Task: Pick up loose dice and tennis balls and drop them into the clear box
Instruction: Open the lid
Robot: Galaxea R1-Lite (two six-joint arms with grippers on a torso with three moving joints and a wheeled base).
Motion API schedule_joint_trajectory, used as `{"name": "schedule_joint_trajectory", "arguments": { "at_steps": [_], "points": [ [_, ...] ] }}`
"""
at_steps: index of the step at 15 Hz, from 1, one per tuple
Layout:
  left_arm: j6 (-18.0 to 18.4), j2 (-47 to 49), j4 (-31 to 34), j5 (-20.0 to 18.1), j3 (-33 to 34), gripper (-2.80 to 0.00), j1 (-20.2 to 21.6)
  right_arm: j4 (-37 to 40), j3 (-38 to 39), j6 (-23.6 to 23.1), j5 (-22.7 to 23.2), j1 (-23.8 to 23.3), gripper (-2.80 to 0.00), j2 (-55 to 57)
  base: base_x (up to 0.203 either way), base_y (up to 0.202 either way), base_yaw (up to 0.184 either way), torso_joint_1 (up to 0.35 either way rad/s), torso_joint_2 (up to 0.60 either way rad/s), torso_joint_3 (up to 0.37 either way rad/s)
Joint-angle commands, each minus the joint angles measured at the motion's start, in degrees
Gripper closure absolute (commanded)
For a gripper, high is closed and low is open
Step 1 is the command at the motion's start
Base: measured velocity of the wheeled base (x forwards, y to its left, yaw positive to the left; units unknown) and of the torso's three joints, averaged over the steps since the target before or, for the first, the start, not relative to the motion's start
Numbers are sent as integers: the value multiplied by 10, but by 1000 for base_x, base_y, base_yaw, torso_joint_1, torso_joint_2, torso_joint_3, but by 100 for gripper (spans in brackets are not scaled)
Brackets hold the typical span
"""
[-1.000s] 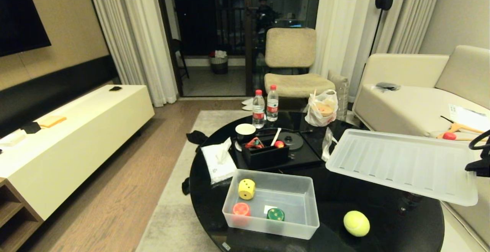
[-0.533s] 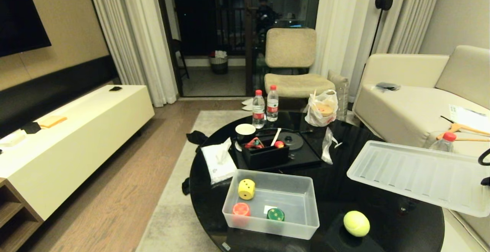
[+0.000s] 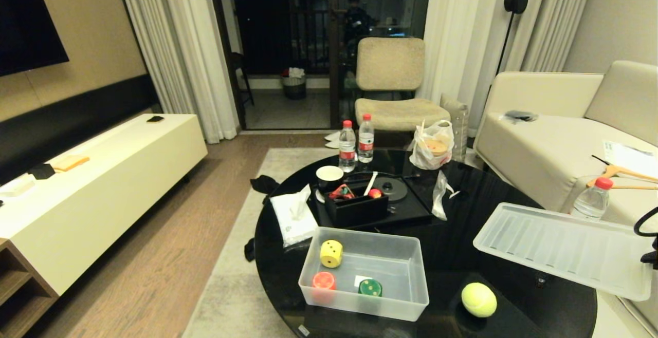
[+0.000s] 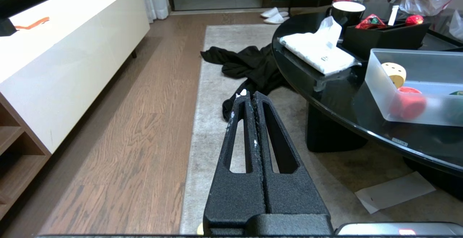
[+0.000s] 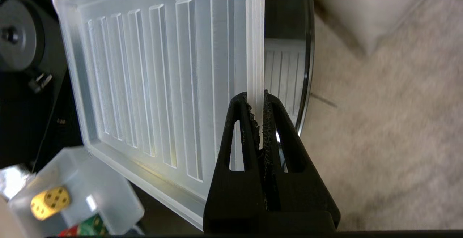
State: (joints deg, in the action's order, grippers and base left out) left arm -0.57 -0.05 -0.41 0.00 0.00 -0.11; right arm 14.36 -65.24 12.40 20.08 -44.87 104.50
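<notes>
Right end effector clamped on lid rim at 3 o'clock of clear box, setting it aside; next grab tennis ball.

Clearance around the round black table

My right gripper pinches the ribbed lid, which hangs over the table's right edge and blocks that side. The clear box stands uncovered, open from above. The tennis ball lies alone on bare glass, reachable from above. Behind the box, a black organiser, tissue pack, cup and bottles crowd the far half. My left gripper, fingers together, hangs over open floor beside the table.
</notes>
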Motion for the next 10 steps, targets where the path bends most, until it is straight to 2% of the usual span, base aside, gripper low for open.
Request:
{"name": "schedule_joint_trajectory", "arguments": {
  "at_steps": [1, 5, 10],
  "points": [
    [0, 0, 0, 0, 1, 0, 0, -26, 1, -2, -3, 0, 0, 34, 0, 0, 0, 0, 0, 0],
    [0, 0, 0, 0, 1, 0, -1, -57, -2, -24, -11, 1, 0, 82, 0, 0, 0, 0, 0, 0],
    [0, 0, 0, 0, 1, 0, 0, -98, -10, -24, -11, 6, 0, 138, 0, 0, 0, 0, 0, 0]
  ]
}}
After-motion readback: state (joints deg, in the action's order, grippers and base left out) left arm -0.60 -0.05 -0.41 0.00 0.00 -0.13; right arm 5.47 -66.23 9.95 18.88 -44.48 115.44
